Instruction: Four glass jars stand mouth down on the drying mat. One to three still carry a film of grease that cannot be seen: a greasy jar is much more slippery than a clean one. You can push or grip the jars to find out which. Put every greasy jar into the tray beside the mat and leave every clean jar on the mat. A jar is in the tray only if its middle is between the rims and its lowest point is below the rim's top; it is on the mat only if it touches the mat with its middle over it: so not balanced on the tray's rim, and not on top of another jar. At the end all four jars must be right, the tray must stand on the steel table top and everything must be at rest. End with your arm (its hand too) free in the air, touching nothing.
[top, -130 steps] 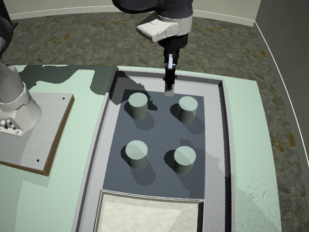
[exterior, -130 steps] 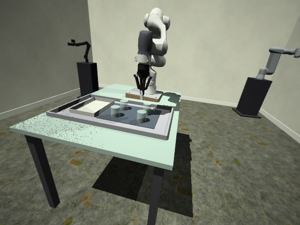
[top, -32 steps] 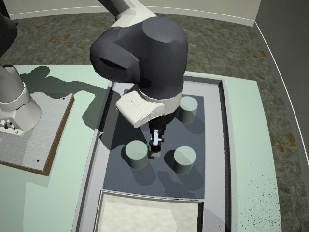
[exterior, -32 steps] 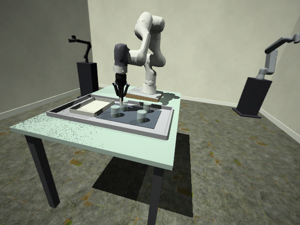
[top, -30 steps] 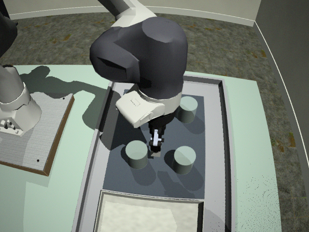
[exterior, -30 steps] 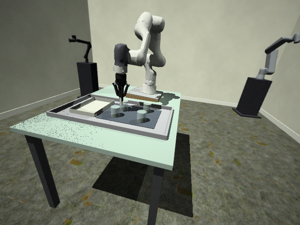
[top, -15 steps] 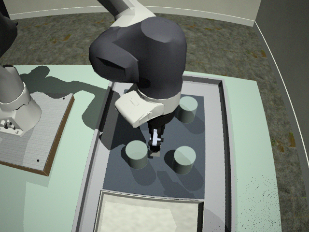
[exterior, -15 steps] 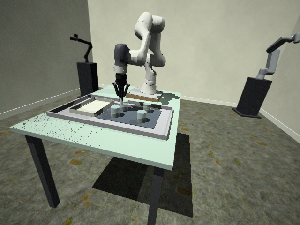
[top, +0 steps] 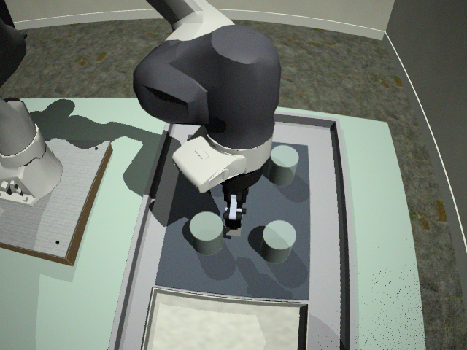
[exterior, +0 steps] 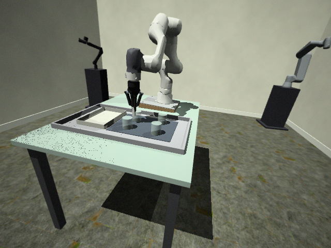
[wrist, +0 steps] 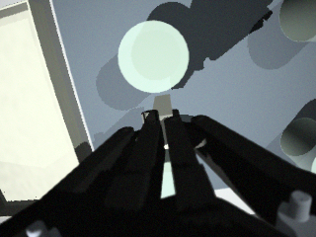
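Note:
Four pale green jars stand mouth down on the dark drying mat point(top: 176, 271) point(exterior: 170, 130) point(wrist: 222, 99). My gripper point(top: 233, 231) point(exterior: 133, 114) point(wrist: 164, 107) is shut and empty, pointing down low over the mat. Its tips are close beside the near left jar point(top: 206, 233) point(wrist: 153, 56); contact cannot be told. The near right jar point(top: 278, 240) point(exterior: 127, 122) is on the gripper's other side. The far right jar point(top: 283, 165) point(exterior: 155, 128) point(wrist: 301, 135) stands farther from the tray. The far left jar point(exterior: 162, 118) point(wrist: 301, 20) is hidden behind the arm in the top view.
The cream tray point(top: 207, 327) point(exterior: 105, 117) point(wrist: 30, 99) adjoins the mat's near edge and holds no jar in the visible part. A raised grey rim point(top: 346, 226) surrounds mat and tray. The arm's base plate point(top: 81, 195) is at the left in the top view.

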Tool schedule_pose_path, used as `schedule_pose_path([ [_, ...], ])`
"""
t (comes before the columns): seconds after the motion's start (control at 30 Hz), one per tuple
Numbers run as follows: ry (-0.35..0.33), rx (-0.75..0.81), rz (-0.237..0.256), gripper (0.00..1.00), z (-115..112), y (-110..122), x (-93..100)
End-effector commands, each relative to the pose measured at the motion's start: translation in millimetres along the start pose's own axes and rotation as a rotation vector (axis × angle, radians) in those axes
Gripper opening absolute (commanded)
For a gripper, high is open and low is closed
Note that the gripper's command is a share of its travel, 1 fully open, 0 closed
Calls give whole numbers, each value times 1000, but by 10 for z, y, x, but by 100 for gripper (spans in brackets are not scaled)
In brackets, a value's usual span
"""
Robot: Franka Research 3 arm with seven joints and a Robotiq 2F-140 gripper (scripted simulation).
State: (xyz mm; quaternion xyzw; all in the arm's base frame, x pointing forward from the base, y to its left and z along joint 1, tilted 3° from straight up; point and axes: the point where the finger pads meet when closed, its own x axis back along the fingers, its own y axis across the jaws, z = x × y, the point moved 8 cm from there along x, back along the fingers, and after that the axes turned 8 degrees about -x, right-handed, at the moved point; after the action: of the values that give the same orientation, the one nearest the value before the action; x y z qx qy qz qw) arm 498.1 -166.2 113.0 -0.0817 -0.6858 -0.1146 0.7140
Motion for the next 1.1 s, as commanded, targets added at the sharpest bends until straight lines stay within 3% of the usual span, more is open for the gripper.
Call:
schedule_pose_path([
  [0.0, -5, 0, -1, 0, -1, -17, 11],
  [1.07, -5, 0, -1, 0, 36, -22, 10],
])
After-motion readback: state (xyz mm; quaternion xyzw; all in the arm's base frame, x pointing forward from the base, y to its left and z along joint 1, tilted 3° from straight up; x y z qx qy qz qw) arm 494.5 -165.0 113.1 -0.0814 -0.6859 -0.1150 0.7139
